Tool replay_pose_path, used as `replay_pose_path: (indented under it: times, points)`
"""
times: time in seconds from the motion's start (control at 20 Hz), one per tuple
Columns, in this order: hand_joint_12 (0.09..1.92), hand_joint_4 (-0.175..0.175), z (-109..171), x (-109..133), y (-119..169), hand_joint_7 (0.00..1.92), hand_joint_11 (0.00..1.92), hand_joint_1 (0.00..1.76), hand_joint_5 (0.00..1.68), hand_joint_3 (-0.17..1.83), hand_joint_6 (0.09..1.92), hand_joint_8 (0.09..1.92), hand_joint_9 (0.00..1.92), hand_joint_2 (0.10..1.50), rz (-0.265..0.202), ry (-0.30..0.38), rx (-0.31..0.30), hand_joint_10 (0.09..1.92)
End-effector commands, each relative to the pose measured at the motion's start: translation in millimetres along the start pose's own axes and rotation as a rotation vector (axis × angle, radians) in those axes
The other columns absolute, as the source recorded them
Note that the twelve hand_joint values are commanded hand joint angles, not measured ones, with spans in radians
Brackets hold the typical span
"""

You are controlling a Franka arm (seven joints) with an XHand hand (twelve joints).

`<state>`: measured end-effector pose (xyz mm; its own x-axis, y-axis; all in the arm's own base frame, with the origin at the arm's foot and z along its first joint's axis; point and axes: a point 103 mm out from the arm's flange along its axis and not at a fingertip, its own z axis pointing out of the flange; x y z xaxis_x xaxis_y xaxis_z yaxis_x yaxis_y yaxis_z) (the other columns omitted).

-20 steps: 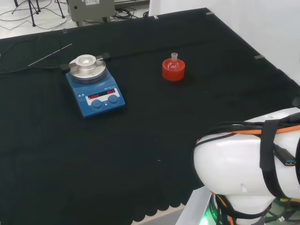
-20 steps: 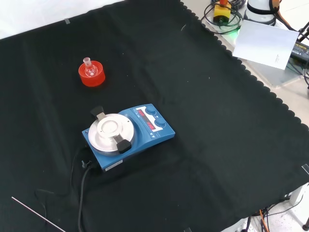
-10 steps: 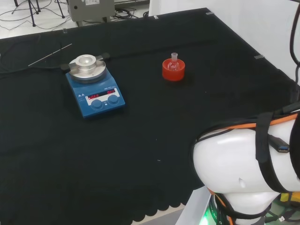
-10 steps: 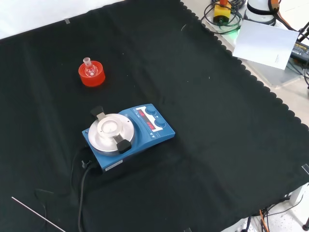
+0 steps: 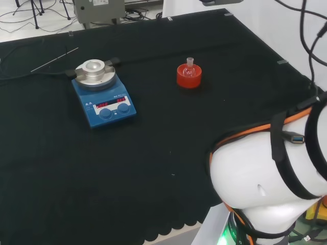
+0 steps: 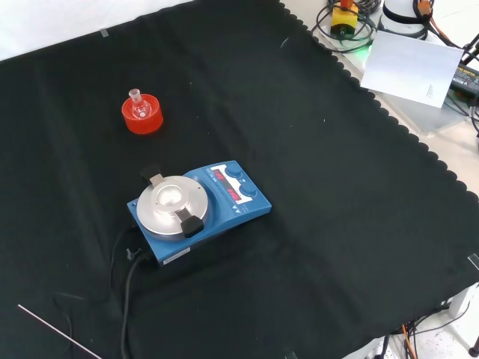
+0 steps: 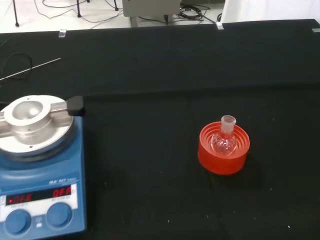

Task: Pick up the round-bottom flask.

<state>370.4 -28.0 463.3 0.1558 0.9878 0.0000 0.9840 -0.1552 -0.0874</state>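
1. While I watch the head view, the arm's big white link at the right has swung and risen since a second ago, its orange cable and black straps riding higher. The round-bottom flask sits upright in its red ribbed stand, well to the right of the blue stirrer plate, and neither has moved.

2. From the front view, nothing on the black surface has shifted: flask, stand, stirrer and the thin rod near the lower left edge lie as before.

3. Through the wrist view, I see the flask neck-up in the stand, apart from the stirrer.

4. I cannot tell whether the robot hand is open or closed.

5. My read: the arm is only starting its approach, and the pick-up is wholly ahead, the flask untouched.
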Motion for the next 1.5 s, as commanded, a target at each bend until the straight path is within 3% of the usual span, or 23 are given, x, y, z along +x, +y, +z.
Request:
replay_pose_path:
  times: [0.05, 0.35, 0.55, 0.95, 1.25, 1.5]
  points:
    - [0.97, -0.063, 21, -5, 58, 0.08, 0.00, 0.29, 0.34, 0.13, 0.09, 0.55, 0.14, 1.20, 0.037, 0.028, -0.046, 0.69]
    - [1.07, -0.071, 44, -5, 86, 0.10, 0.00, 0.51, 0.36, 0.09, 0.09, 0.60, 0.19, 1.09, 0.054, 0.041, -0.069, 0.71]
    - [1.15, -0.077, 62, -9, 105, 0.12, 0.00, 0.64, 0.39, 0.09, 0.09, 0.62, 0.24, 1.06, 0.069, 0.076, -0.046, 0.72]
    - [1.21, -0.078, 96, -15, 137, 0.17, 0.00, 0.74, 0.44, 0.10, 0.09, 0.65, 0.28, 1.01, 0.072, 0.072, -0.033, 0.72]
    - [1.25, -0.076, 129, -21, 157, 0.19, 0.00, 0.78, 0.50, 0.48, 0.09, 0.66, 0.32, 0.80, 0.095, 0.062, 0.005, 0.70]
    - [1.26, -0.076, 152, -32, 169, 0.19, 0.00, 0.78, 0.50, 0.56, 0.09, 0.66, 0.32, 0.76, 0.115, 0.077, 0.036, 0.71]
